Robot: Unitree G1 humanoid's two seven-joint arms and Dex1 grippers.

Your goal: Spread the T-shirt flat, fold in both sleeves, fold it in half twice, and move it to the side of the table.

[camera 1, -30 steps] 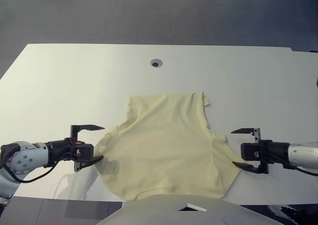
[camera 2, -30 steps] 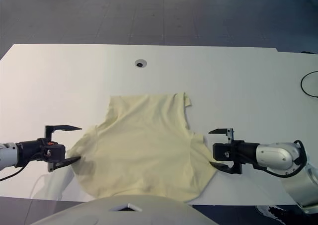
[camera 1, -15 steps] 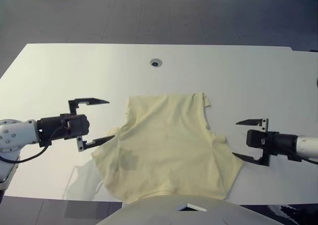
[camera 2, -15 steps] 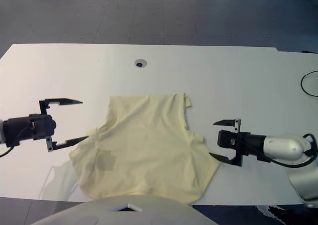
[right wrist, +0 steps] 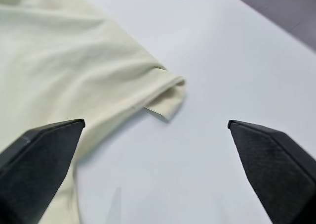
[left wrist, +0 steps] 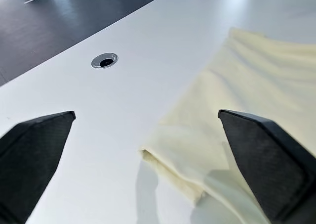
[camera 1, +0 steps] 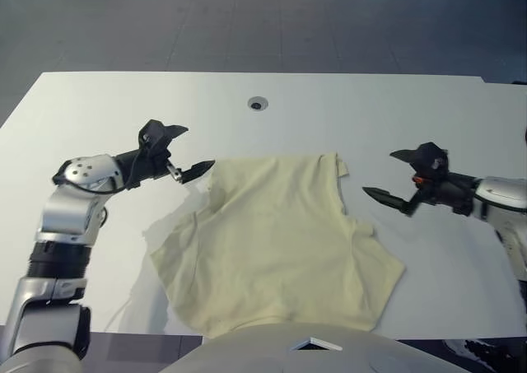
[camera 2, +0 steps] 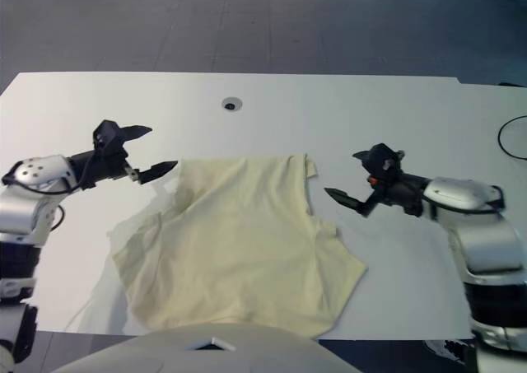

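Note:
A pale yellow T-shirt (camera 1: pixel 276 241) lies rumpled on the white table (camera 1: pixel 107 109), reaching to the near edge. My left gripper (camera 1: pixel 196 148) hovers open just off the shirt's far left corner (left wrist: pixel 170 172), nothing between its fingers (left wrist: pixel 34 155). My right gripper (camera 1: pixel 380 174) stands open a short way to the right of the far right corner, where a small folded flap (right wrist: pixel 168 103) sticks out. Its fingers (right wrist: pixel 269 159) are also empty. Neither gripper touches the cloth.
A round cable hole (camera 1: pixel 258 104) sits in the table beyond the shirt. A black cable (camera 2: pixel 512 138) loops at the table's right edge. Bare tabletop stretches to the left, right and far side of the shirt.
Both arms have swung from the shirt's near sides up to its far corners. The left side of the shirt, bunched at the left gripper a second ago, now lies looser and wider.

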